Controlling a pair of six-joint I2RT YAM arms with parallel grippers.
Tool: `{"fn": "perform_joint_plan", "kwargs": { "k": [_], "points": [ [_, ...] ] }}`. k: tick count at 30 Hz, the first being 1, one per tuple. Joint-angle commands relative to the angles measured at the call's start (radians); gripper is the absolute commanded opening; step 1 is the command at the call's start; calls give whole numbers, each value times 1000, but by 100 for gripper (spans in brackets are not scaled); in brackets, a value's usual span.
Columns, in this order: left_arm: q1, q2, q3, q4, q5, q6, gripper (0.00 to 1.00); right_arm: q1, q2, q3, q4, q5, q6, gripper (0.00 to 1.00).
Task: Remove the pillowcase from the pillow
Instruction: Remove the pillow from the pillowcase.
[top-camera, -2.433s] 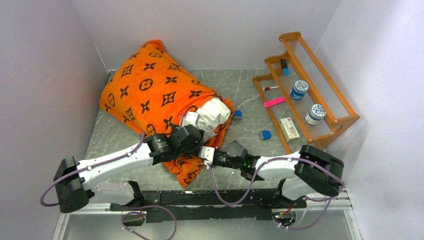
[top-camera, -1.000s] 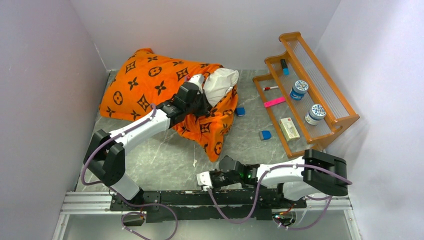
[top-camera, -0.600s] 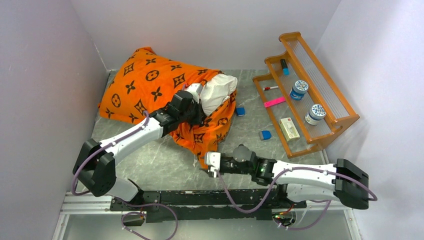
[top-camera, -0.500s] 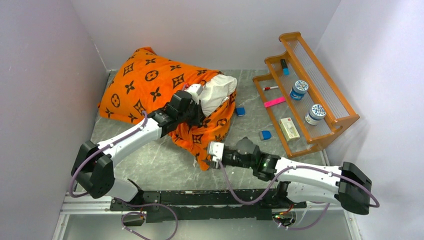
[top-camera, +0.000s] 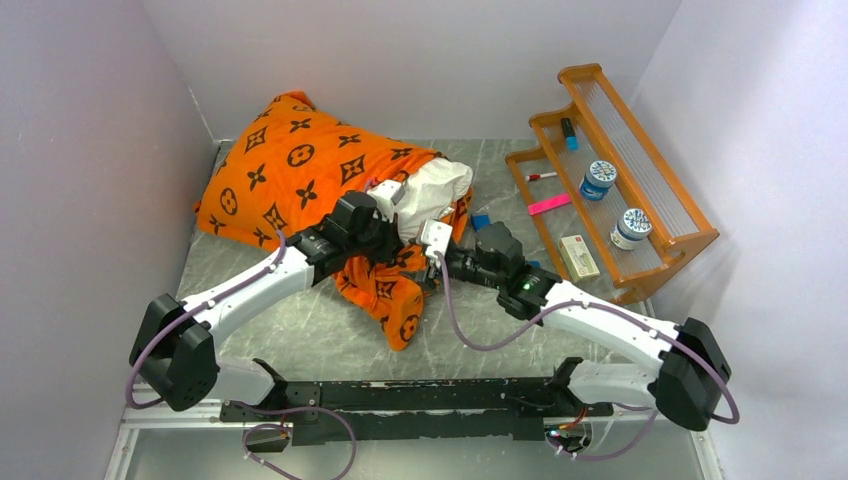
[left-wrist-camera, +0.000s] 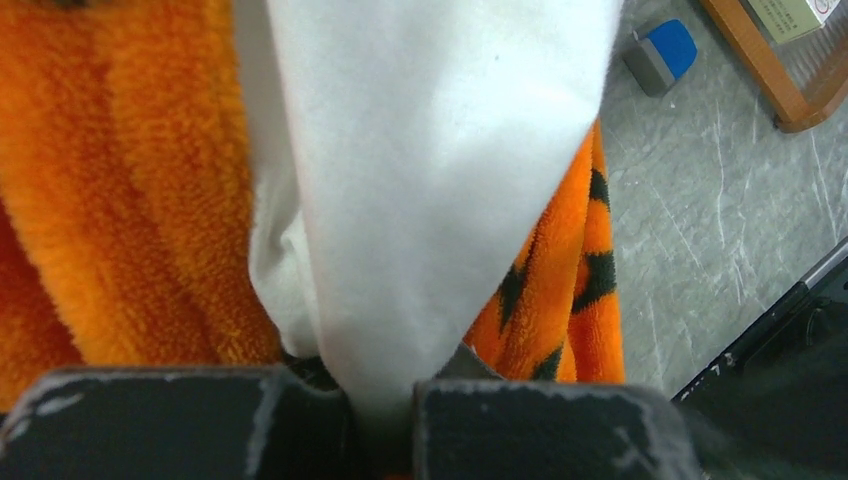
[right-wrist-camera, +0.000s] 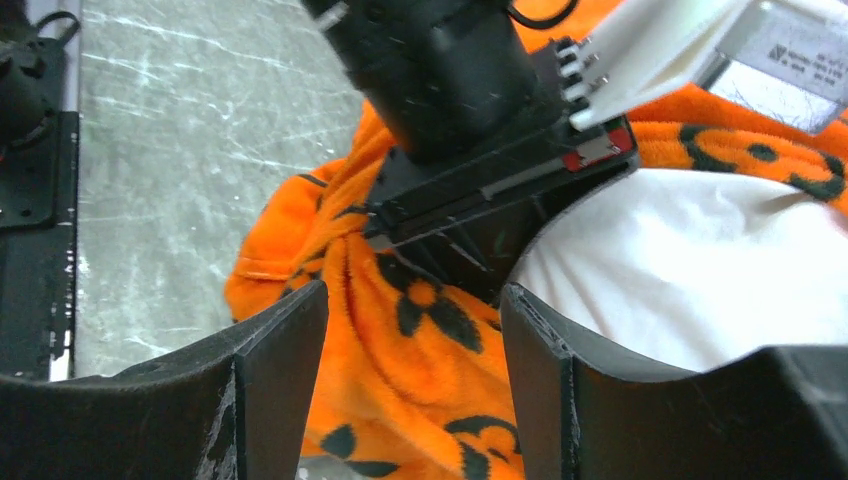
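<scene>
Pillow lies at the back left of the table, mostly inside the pillowcase. One white corner sticks out of the open end, on the side toward the rack. Left gripper is clamped tight on that white corner. Right gripper has its jaws apart and holds nothing. It sits just beside the left gripper, over a fold of pillowcase beside the exposed corner. Loose orange fabric trails toward the near edge.
</scene>
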Motion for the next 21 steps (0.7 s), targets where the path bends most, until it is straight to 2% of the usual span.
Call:
{"fn": "perform_joint_plan", "kwargs": {
  "k": [1,9,13,21],
  "points": [
    [17,-55,1,40,21,55,5,-45,83,78,-16,-108,20,66],
    [18,-102,-29,79,41,63,5,-86,187,76,13,-253,21,62],
    [17,-100,-29,83,54,59,5,-88,234,80,17,-282,11,57],
    [17,-99,-33,92,84,64,5,-88,296,119,5,-359,-21,53]
  ]
}}
